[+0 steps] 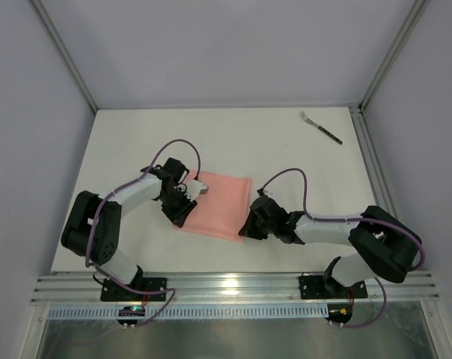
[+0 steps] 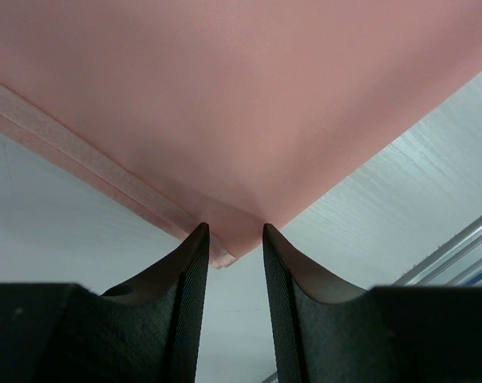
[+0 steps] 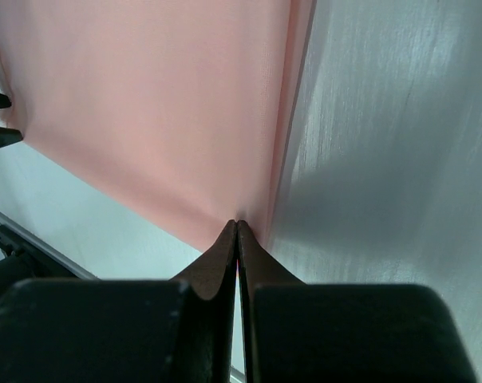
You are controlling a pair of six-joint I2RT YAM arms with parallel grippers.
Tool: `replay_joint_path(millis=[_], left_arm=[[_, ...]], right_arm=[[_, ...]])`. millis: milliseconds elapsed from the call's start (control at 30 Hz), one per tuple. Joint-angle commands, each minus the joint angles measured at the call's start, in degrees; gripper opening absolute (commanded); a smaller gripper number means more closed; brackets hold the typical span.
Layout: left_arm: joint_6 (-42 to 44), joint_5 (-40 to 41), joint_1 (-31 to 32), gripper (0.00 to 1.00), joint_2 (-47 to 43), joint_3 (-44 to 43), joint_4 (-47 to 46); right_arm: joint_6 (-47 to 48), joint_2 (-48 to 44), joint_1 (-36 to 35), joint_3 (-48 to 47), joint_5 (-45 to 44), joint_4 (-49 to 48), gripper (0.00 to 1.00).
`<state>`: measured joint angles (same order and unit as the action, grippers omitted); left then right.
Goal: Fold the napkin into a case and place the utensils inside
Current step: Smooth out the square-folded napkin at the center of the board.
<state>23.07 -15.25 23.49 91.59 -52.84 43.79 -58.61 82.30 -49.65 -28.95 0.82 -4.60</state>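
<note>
Seen from above, a salmon-pink napkin (image 1: 220, 206) lies flat on a white desk (image 1: 286, 157), close to the near edge and between two robot arms. Each arm reaches in toward one of the cloth's near corners. In the right wrist view, the right hand (image 3: 237, 225) is clenched, its two dark fingertips pressed together on the napkin's near right corner, and the cloth fans out from that pinch. In the left wrist view, the left hand (image 2: 234, 227) straddles the near left corner. Its fingers are released and stand apart, with the tip of the corner lying in the gap between them, not pinched. A paler band runs along one edge of the cloth there; whether it is a hem or a second layer cannot be told. A small fork (image 1: 321, 127) with a dark handle lies well apart at the far right of the desk, untouched. Judging from this, the task is early, at the folding step, with the corners being taken up and no case formed yet. The next move probably calls for the left hand to close on its corner, then for both hands to lift evenly and carry the near edge over the cloth without dragging or twisting it.
</note>
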Motion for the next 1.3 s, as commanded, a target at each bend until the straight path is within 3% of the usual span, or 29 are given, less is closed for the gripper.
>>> replay_joint_path(millis=[0, 133, 267, 567, 867, 1033, 1267], left_arm=[[3.3, -5.4, -0.3, 0.36, -4.6, -4.4, 4.2], [2.3, -11.0, 2.0, 0.33, -8.2, -10.1, 5.9], [1.3, -9.1, 9.4, 0.19, -5.4, -9.6, 3.7], [-0.7, -3.2, 20.9, 0.15, 4.4, -6.8, -4.9], [1.8, 5.2, 21.0, 0.13, 6.2, -1.1, -4.6], [3.6, 1.4, 19.9, 0.13, 3.5, 0.5, -2.4], [7.5, -6.6, 13.0, 0.16, -0.2, -0.2, 3.2]], right_arm=[[3.6, 2.5, 0.4, 0.6, -3.4, 10.9, 0.04], [3.2, 3.5, 0.4, -0.4, -3.0, 10.7, 0.04], [2.6, 3.1, 0.3, 0.6, -3.3, 10.1, 0.04], [1.5, 4.6, 0.3, 0.8, -2.9, 7.8, 0.04], [1.2, 4.2, 0.4, 2.4, -3.4, 7.1, 0.04], [1.1, 4.1, 0.5, 3.6, -3.6, 6.6, 0.04], [2.0, 5.1, 0.5, 3.0, -3.1, 6.4, 0.04]])
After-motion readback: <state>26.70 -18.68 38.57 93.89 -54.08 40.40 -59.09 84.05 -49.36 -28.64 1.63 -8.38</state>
